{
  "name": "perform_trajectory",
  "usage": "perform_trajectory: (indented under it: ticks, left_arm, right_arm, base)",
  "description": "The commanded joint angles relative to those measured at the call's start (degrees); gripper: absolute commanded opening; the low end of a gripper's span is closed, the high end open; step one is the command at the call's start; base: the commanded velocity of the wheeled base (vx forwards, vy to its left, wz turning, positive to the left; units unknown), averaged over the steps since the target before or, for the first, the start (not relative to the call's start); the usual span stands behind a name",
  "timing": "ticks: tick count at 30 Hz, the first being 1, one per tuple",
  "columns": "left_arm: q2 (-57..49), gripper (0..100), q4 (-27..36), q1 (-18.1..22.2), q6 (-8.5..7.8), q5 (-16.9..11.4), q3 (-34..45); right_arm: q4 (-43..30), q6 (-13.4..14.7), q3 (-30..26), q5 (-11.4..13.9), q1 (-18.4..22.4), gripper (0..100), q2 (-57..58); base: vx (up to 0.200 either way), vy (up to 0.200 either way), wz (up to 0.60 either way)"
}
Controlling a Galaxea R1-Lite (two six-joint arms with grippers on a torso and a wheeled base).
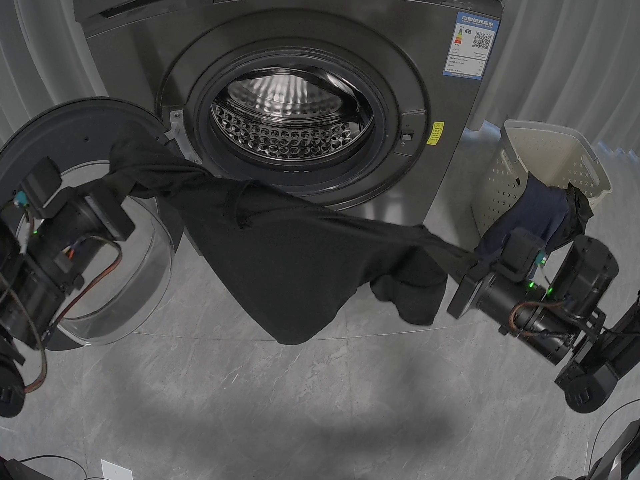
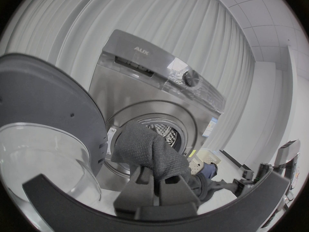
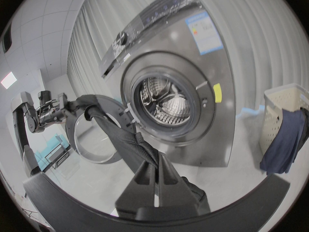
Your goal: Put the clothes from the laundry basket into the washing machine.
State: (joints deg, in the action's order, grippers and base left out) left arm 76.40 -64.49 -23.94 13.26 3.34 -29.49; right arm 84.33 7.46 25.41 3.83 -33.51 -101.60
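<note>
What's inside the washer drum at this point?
Bare perforated steel shows inside the drum; no clothes are visible there. Its nearest lower part is hidden behind the door rim. The black garment hangs outside, stretched between the left gripper and right gripper.

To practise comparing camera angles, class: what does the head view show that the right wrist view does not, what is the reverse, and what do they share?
Head view alone: the black garment's whole sagging middle. Right wrist view alone: a control knob and a lit ceiling panel. Shared: the washing machine with open door, the basket draped with a navy garment, left pincer and right pincer shut on the black garment.
</note>
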Motion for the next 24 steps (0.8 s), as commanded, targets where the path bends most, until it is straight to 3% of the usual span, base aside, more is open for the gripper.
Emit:
perform_trajectory:
  ticks: [1, 6, 10, 24]
  left_arm:
    - [-13.64, 0, 7.10, -3.13, 0.18, -1.49, 2.42]
    - [-16.28, 0, 10.17, -3.74, 0.80, -4.31, 4.62]
    - [-15.84, 0, 10.44, -3.66, 0.97, -4.57, 3.12]
    - [-7.23, 0, 10.52, -3.22, 0.97, -4.66, -1.71]
  right_arm:
    - [0.30, -0.69, 6.59, 0.48, 2.40, 0, 4.30]
    - [-0.57, -0.61, 13.35, -0.14, 2.31, 0, 4.48]
    - [-0.84, -0.61, 17.22, -1.10, 1.96, 0, 4.57]
    - [-5.67, -0.69, 16.52, -1.19, 1.52, 0, 11.42]
  base:
    - [0.000, 0.000, 0.00]
    - [0.000, 0.000, 0.00]
    - [0.000, 0.000, 0.00]
    - [0.000, 0.000, 0.00]
